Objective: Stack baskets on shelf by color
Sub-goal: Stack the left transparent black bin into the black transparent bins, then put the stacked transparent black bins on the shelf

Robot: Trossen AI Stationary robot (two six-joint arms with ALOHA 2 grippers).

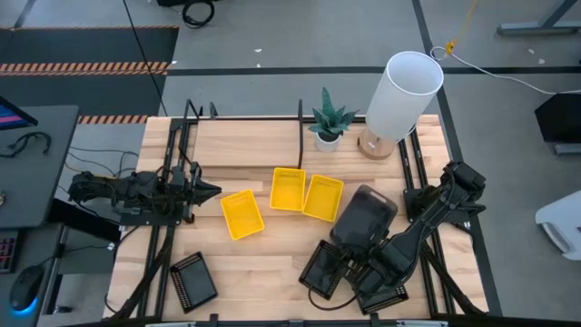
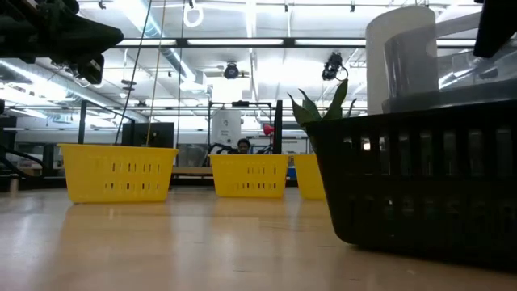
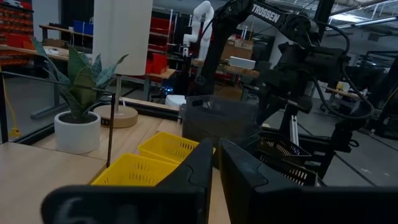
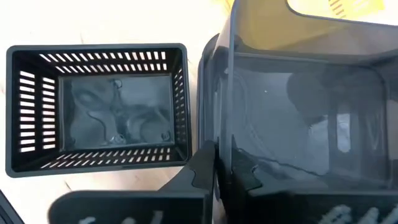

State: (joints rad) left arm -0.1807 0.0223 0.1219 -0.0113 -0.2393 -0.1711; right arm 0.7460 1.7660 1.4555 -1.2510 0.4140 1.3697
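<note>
— Baskets, where are they?
— My right end effector [image 4: 219, 163] pinches a grey basket's [image 4: 298, 99] wall; 1 black basket [image 4: 96, 106] sits just beside it. My left end effector [image 3: 214, 162] is closed, empty, 3 yellow baskets [image 1: 300, 190] ahead.

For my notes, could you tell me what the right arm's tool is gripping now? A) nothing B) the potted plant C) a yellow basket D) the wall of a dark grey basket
D: the right tool pinches the dark grey basket wall, beside a black basket.
</note>
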